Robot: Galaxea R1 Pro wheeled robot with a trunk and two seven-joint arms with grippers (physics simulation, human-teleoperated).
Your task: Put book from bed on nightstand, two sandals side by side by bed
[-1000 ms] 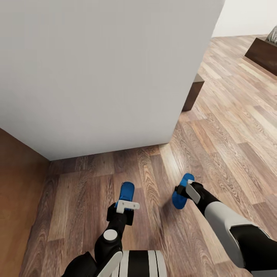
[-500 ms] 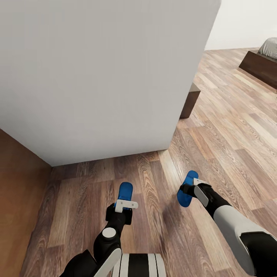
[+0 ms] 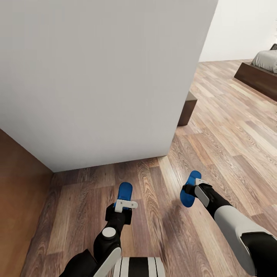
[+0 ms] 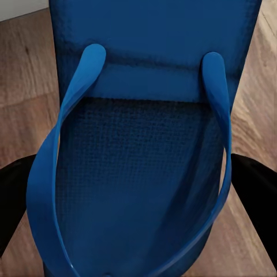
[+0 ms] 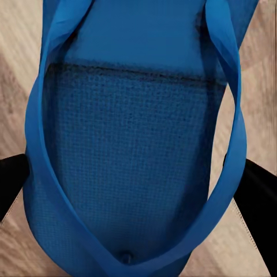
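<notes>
I carry one bright blue sandal in each hand above the wood floor. My left gripper is shut on the left sandal; the left wrist view shows that sandal's sole and straps between the black fingers. My right gripper is shut on the other sandal, whose footbed sits between the black fingers in the right wrist view. The bed, dark frame and grey mattress, lies far off at the right edge. A dark brown nightstand peeks from behind the wall. The book is out of view.
A big white wall block stands right in front of me, its corner close ahead. A brown wooden panel rises on my left. Light wood-plank floor opens to the right toward the bed.
The whole view has tilted upward, so the wall block's base slides down and more of the bed and mattress shows. Both grippers still hold their sandals, the right one slightly further right.
</notes>
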